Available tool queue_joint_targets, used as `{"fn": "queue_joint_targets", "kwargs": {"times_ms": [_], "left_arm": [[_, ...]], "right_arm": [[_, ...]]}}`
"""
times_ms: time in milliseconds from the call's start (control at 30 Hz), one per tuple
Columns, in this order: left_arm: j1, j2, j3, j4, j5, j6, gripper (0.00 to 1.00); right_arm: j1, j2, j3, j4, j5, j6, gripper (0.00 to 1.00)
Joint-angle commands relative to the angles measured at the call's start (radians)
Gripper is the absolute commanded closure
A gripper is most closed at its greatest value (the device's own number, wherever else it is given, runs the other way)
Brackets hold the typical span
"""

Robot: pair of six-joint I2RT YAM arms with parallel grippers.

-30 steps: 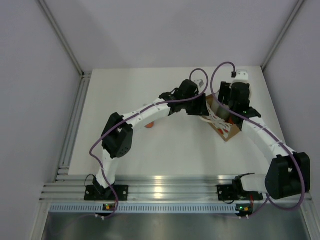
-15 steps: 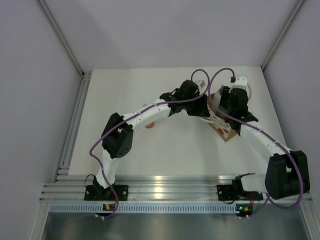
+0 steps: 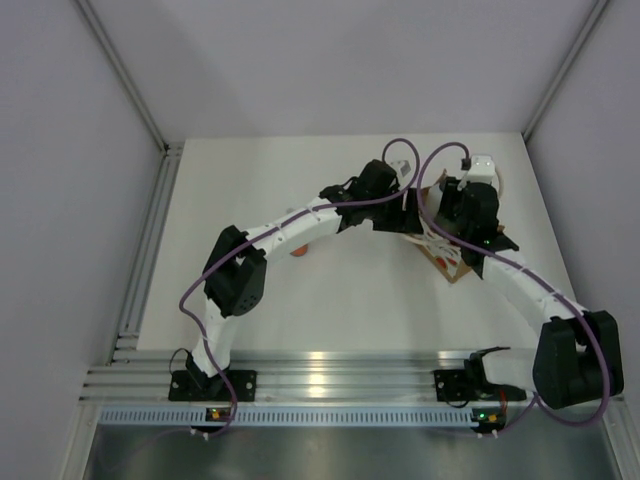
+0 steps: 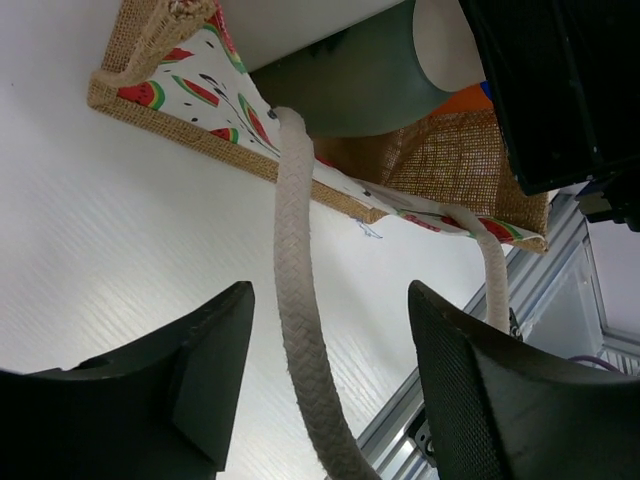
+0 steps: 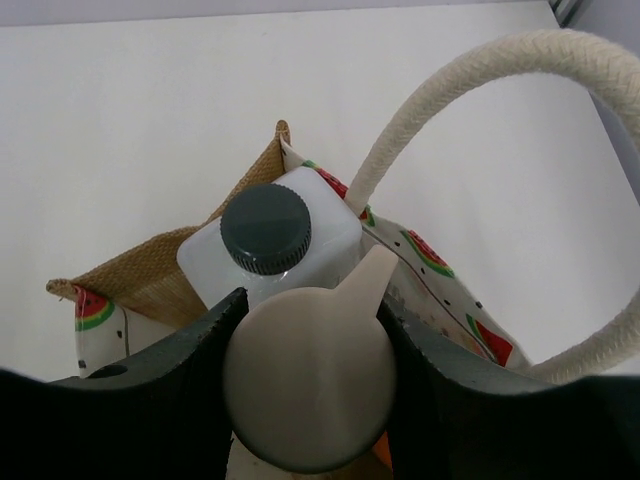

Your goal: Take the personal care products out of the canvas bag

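The canvas bag (image 3: 448, 258) stands at the back right of the table, its watermelon-print side (image 4: 215, 95) facing the left wrist view. My right gripper (image 5: 312, 305) is over the bag mouth, shut on the beige cap (image 5: 310, 390) of the grey-green bottle (image 4: 350, 85). The white bottle (image 5: 300, 215) with the dark grey cap (image 5: 265, 230) stands in the bag just behind it. A sliver of orange (image 4: 478, 98) shows inside the bag. My left gripper (image 4: 330, 300) is open beside the bag, the cream loop handle (image 4: 298, 300) running loose between its fingers.
An orange bottle (image 3: 299, 251) lies on the table partly under my left arm. The bag's tan burlap wall (image 5: 150, 275) is open toward the right wrist camera. The metal rail (image 3: 330, 375) runs along the near edge; side walls close the table.
My right gripper has moved down slightly over the bag's mouth. The left arm has hardly moved.
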Motion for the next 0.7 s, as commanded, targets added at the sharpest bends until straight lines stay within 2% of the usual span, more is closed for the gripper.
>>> {"fn": "queue_joint_targets", "kwargs": {"times_ms": [0,267,467,667], "left_arm": [[-0.005,-0.056,0.0,0.053,-0.016,0.008,0.31],[-0.005,-0.102,-0.004,0.053,-0.077,0.013,0.09],[-0.002,-0.177,-0.033,0.053,-0.181,-0.021,0.02],[-0.002,-0.258,-0.067,0.051,-0.249,-0.029,0.02]], "right_arm": [[-0.01,-0.084,0.037,0.103,-0.026,-0.014,1.0],[-0.01,-0.114,0.129,0.024,-0.032,-0.028,1.0],[-0.01,-0.13,0.172,-0.015,-0.04,-0.033,1.0],[-0.01,-0.163,0.235,-0.096,-0.045,-0.034,1.0]]}}
